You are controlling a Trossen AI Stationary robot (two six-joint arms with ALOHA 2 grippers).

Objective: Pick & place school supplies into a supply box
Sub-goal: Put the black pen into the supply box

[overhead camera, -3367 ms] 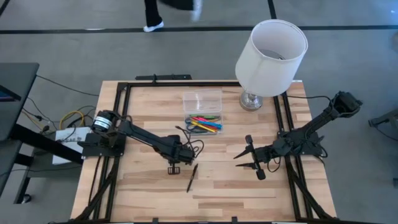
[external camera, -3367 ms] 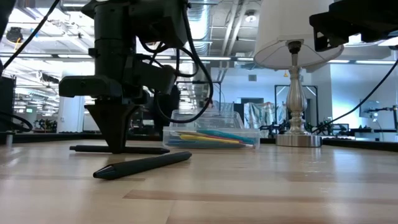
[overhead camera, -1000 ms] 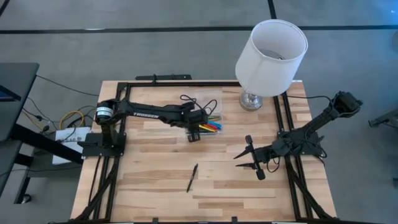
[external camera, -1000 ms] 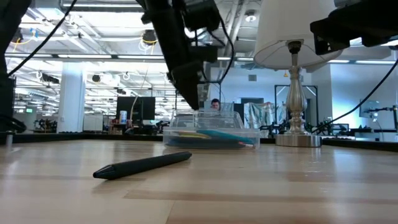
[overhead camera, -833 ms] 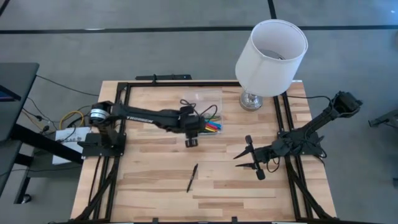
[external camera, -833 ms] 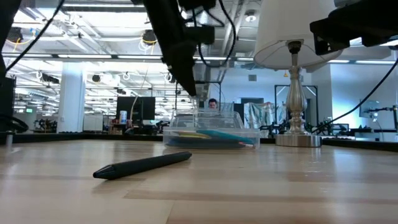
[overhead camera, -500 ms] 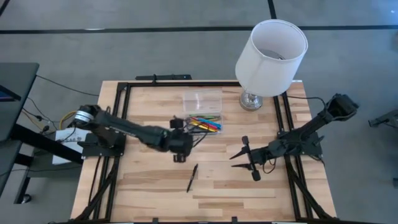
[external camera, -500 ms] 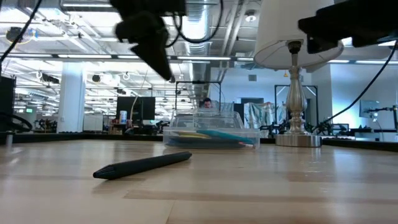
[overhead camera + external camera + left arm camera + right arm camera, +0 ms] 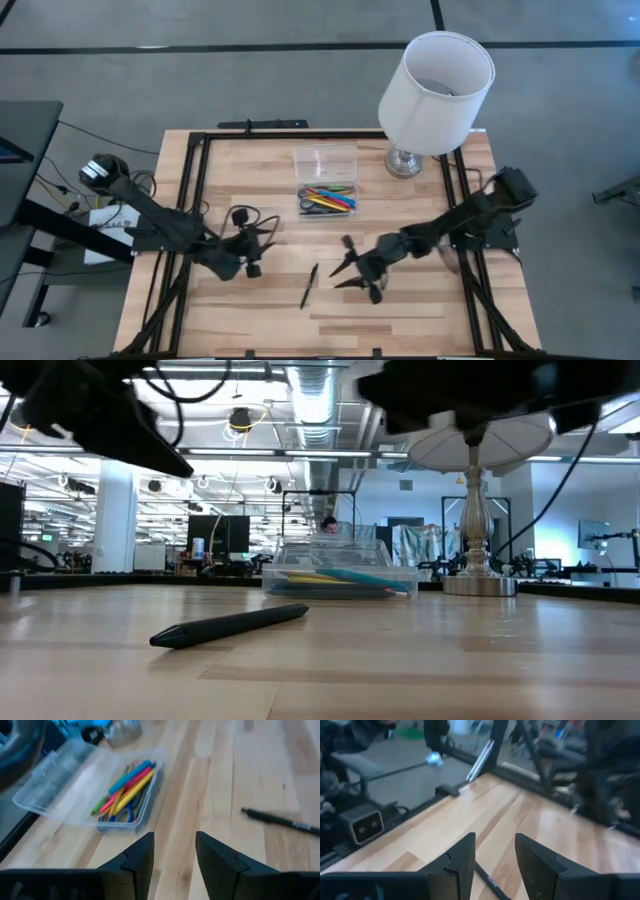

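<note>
Retreating left claw [image 9: 252, 268], approaching right claw [image 9: 352, 272]

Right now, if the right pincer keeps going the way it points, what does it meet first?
Most likely the black pen on the table. The open right pincer points toward it across bare wood, and its wrist view shows the pen just ahead. Its height above the wood is unclear.

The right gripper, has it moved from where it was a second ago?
Yes. In the high view the right gripper has swung away from the table's right rail toward the middle, and now sits just right of the black pen, jaws open.
</note>
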